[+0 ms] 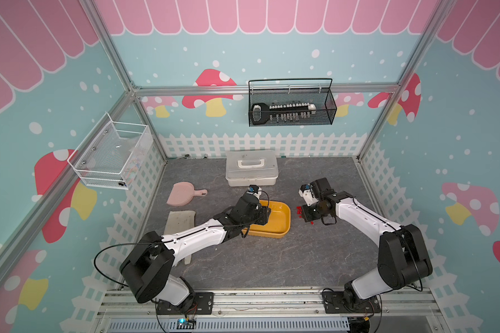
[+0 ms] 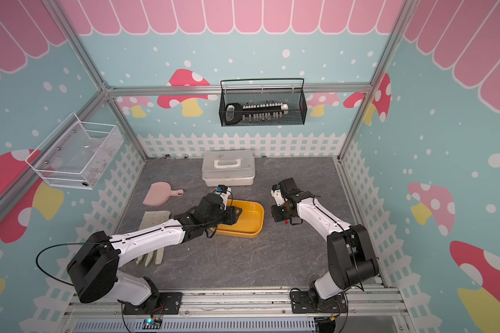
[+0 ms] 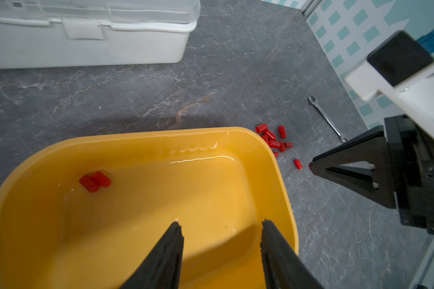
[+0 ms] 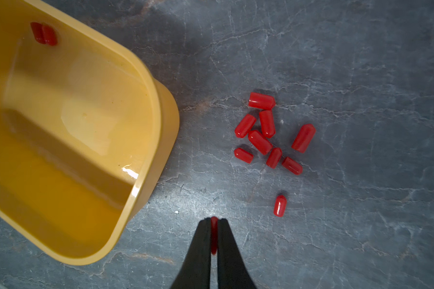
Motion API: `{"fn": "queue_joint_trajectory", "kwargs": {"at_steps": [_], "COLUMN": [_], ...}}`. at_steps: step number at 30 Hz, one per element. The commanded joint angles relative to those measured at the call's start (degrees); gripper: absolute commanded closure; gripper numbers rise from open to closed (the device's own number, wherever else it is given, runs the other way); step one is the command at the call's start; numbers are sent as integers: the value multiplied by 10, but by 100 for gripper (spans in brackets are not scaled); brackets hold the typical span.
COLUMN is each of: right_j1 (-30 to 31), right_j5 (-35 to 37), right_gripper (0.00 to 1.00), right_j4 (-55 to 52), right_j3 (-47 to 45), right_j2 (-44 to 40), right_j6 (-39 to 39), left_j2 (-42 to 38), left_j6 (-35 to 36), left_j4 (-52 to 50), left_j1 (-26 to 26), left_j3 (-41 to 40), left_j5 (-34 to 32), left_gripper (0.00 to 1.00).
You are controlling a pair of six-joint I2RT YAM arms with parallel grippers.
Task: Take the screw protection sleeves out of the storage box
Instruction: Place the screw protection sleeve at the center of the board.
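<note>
storage box point(image 3: 145, 136) under released left pincer point(image 3: 221, 224) holds 2 sleeves point(image 3: 95, 181) ahead of its tips; right pincer point(image 4: 214, 220) clenched on 1 sleeve point(image 4: 214, 236), 9 loose sleeves point(image 4: 260, 142) on desk point(image 4: 361, 75) just ahead.

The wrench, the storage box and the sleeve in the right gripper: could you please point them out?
wrench point(image 3: 327, 119), left wrist view, mid-shaft.
storage box point(image 3: 186, 135), left wrist view, on its rim.
held sleeve point(image 4: 214, 223), right wrist view, its exposed tip.
</note>
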Motion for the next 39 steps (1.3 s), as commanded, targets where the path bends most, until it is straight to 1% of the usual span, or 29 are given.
{"fn": "queue_joint_trajectory", "kwargs": {"at_steps": [1, 5, 17, 24, 26, 32, 39], "right_j1": [-14, -25, -26, -27, -27, -27, -29], "right_j5": [-3, -7, 4, 24, 23, 34, 49], "right_gripper": [89, 89, 89, 88, 87, 85, 85], "right_j4": [6, 5, 20, 64, 73, 73, 64], "right_j3": [-13, -18, -27, -43, -44, -32, -26], "right_j2": [5, 18, 65, 79, 81, 101, 103], "right_j6": [2, -2, -9, 8, 12, 12, 6], "left_j2": [-15, -24, -42, -69, -74, -98, -110], "left_j6": [6, 3, 0, -2, -4, -7, -5], "left_j4": [-31, -35, -40, -51, -56, -61, -67], "left_j1": [-2, -1, -1, -1, -2, -1, -1], "left_j3": [12, 4, -13, -18, -20, -38, -45], "left_j5": [-37, -41, -54, -58, -55, -64, -68], "left_gripper": [49, 50, 51, 51, 51, 51, 51]}}
